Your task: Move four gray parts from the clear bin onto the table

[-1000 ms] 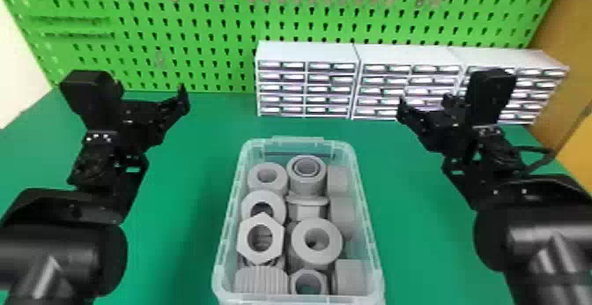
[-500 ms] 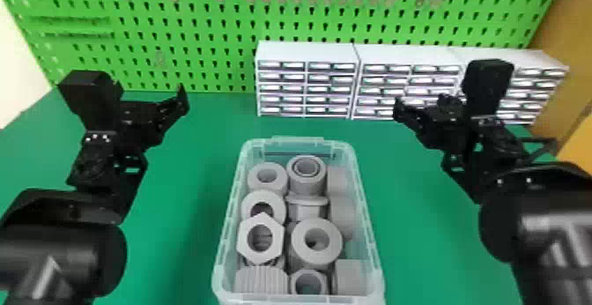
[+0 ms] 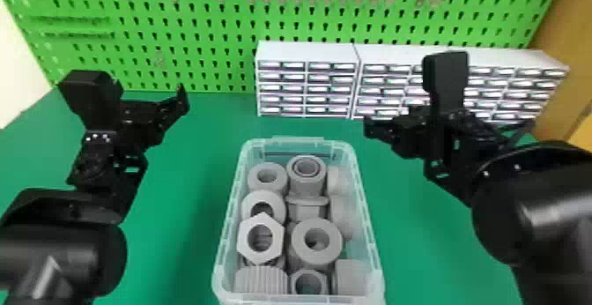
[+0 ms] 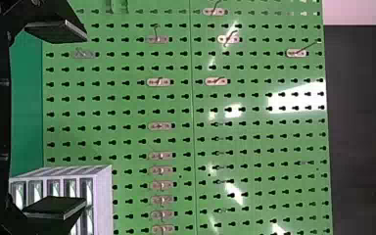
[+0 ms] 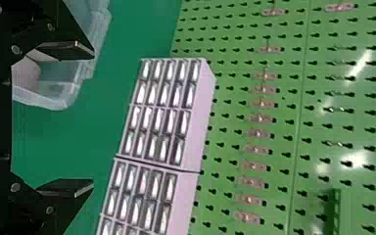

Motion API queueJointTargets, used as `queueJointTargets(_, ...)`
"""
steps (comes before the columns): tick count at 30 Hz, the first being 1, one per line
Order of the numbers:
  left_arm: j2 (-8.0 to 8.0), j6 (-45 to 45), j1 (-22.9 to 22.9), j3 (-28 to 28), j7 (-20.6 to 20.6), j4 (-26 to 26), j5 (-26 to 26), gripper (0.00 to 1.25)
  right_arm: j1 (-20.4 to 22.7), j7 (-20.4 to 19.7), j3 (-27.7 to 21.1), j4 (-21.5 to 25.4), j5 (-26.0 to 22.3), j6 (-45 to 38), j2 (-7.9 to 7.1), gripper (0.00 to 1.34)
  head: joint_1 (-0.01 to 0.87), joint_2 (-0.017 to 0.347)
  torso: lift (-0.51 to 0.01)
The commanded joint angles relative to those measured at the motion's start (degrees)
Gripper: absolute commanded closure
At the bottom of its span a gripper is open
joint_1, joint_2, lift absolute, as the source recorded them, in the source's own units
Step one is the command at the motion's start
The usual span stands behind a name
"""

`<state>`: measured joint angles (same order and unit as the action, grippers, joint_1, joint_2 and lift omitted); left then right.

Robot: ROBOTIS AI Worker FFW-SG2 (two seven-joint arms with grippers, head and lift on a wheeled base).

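Jaws of right gripper (image 5: 93,117) and left gripper (image 4: 85,118) stand wide and empty. The right has swung inward toward the clear bin (image 3: 304,143), suggesting a first pick. Gray parts (image 3: 331,243), apparently including a hexagonal nut (image 3: 276,238), lie inside, in from the table's (image 3: 176,194) far edge.

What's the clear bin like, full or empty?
Pretty full: gray parts crowd the clear bin, and a six-sided part partly covers the ring behind it.
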<state>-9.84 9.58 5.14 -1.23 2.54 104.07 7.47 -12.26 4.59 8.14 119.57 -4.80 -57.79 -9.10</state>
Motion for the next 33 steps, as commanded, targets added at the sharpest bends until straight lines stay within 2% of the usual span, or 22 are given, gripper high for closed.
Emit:
queueJointTargets(1, 0.00, 0.0, 0.0, 0.0, 0.0, 0.1, 0.0, 0.11, 0.0, 0.0, 1.6, 1.4, 0.1, -5.0, -0.05, 0.34, 0.687, 0.026, -0.050)
queueJointTargets(17, 0.00, 0.0, 0.1, -0.2, 0.0, 0.1, -0.2, 0.11, -3.8, 0.0, 5.3, 2.8, 0.3, -19.7, 0.13, 0.34, 0.687, 0.026, -0.050)
queueJointTargets(26, 0.00, 0.4, 0.3, -0.5, 0.0, 0.0, -0.3, 0.11, -9.4, 0.1, 6.6, -1.3, -0.6, -28.6, -0.05, 0.34, 0.687, 0.026, -0.050)
queueJointTargets(33, 0.00, 0.6, 0.1, -0.6, 0.0, 0.0, -0.4, 0.11, -11.5, 0.1, 7.2, -6.2, -2.1, -28.0, 0.57, 0.34, 0.687, 0.026, -0.050)
